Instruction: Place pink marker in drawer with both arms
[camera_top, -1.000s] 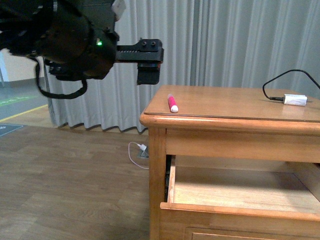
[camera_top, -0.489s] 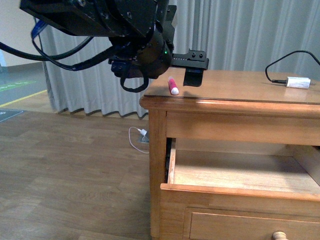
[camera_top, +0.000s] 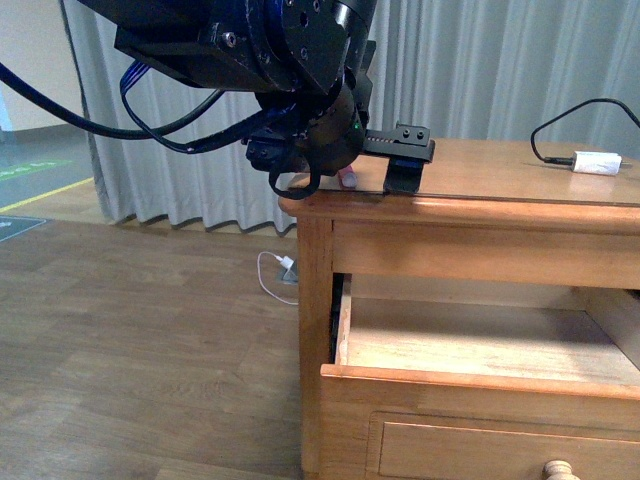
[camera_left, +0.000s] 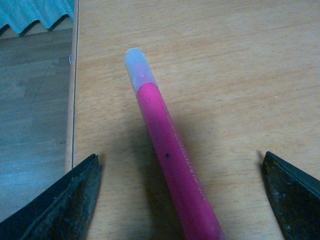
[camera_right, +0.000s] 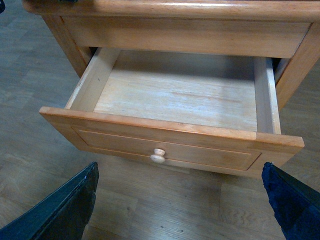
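The pink marker lies flat on the wooden cabinet top, its white end pointing away from the wrist. My left gripper is open and low over it, one finger on each side, not touching it. In the front view the left gripper sits at the top's front left corner and only a sliver of the marker shows behind the arm. The drawer is pulled open and empty, with its round knob in front. My right gripper is open above the floor before the drawer front.
A white charger with a black cable lies at the back right of the cabinet top. A white cable lies on the wooden floor left of the cabinet. Grey curtains hang behind.
My left arm has moved right and down onto the cabinet top's front left corner. Its gripper now straddles the marker, which the arm mostly hides in the front view.
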